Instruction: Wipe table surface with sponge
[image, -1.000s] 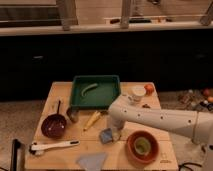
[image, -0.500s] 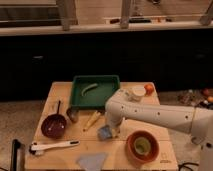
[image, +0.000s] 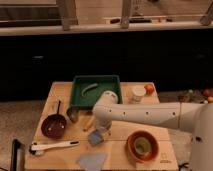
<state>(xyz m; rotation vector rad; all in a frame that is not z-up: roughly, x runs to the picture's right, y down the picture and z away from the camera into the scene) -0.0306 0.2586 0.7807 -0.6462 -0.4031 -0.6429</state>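
The table surface is a light tan plank top filling the middle of the view. The sponge, a small blue-grey block, lies flat on it left of centre, in front of the green tray. My white arm reaches in from the right, and the gripper points down onto the sponge's right end, shut on it. The arm's wrist hides the fingers' upper part and part of the sponge.
A green tray holding a green item stands at the back. A dark red pan and a metal spoon lie left, a white brush front left, a pale cloth at the front edge, an orange bowl front right, a white cup back right.
The arm has swept to the left across the table, and the sponge has slid left with the gripper.
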